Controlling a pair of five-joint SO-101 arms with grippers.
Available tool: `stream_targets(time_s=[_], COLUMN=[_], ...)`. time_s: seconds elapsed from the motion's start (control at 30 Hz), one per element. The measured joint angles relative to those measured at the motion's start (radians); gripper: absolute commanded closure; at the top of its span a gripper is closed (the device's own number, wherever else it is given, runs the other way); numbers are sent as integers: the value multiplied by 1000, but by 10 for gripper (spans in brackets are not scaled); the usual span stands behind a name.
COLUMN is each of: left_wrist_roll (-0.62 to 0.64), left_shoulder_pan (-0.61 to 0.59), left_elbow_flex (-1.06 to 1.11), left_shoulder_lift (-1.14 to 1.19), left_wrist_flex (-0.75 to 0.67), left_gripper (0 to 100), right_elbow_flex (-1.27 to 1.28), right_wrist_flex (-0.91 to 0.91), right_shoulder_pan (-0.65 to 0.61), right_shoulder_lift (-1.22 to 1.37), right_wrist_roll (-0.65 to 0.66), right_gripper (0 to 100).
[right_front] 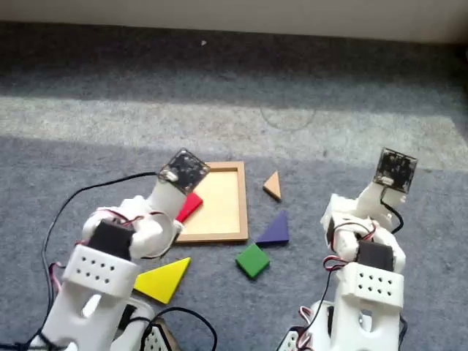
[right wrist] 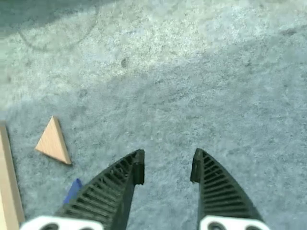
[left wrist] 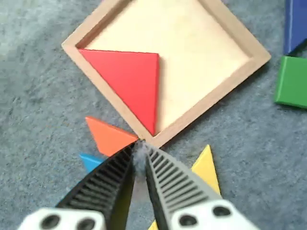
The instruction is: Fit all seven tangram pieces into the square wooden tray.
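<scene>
The left gripper (left wrist: pixel 140 147) has its jaws pressed together on nothing, the tips just at a corner of the wooden tray (left wrist: pixel 211 97). A red triangle (left wrist: pixel 129 79) lies flat inside the tray, and an orange parallelogram (left wrist: pixel 109 136) sits just outside that corner. The right gripper (right wrist: pixel 168 165) hangs spread and empty over the carpet (right wrist: pixel 192 72), near a pale wooden triangle (right wrist: pixel 52 141).

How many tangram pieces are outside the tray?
6. Between the tray and the right arm: tan triangle, blue triangle, green square. By the left arm: yellow triangle; orange parallelogram and a partly visible light-blue piece at the tray's corner. None hidden: red triangle inside makes seven.
</scene>
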Motion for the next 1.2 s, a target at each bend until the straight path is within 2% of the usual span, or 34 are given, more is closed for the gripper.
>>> stream_targets(time_s=[0.27, 0.4, 0.53, 0.67, 0.83, 1.03, 1.1, 1.2], left_wrist_roll=[0, 0, 57, 158, 258, 272, 273, 273], left_shoulder_pan=[-364, -506, -623, -733, -787, -787, -787, -787], left_elbow_flex=[173, 247, 313, 324, 344, 345, 345, 345], left_shoulder_lift=[-379, -525, -594, -597, -595, -597, -597, -597], left_wrist_flex=[12, 12, -28, -60, -69, -71, -71, -71], left_gripper=[992, 988, 853, 734, 739, 745, 748, 748], right_elbow_flex=[-83, -94, -94, -94, -94, -133, -180, -256], right_wrist_flex=[175, 181, 167, 86, -43, -152, -163, -172], right_shoulder_pan=[-359, -615, -895, -1096, -1203, -1295, -1313, -1320], right_shoulder_lift=[0, 0, 0, 0, 63, 390, 503, 638], right_wrist_roll=[0, 0, 2, 66, 84, 84, 91, 91], right_gripper=[835, 835, 835, 835, 835, 833, 802, 690])
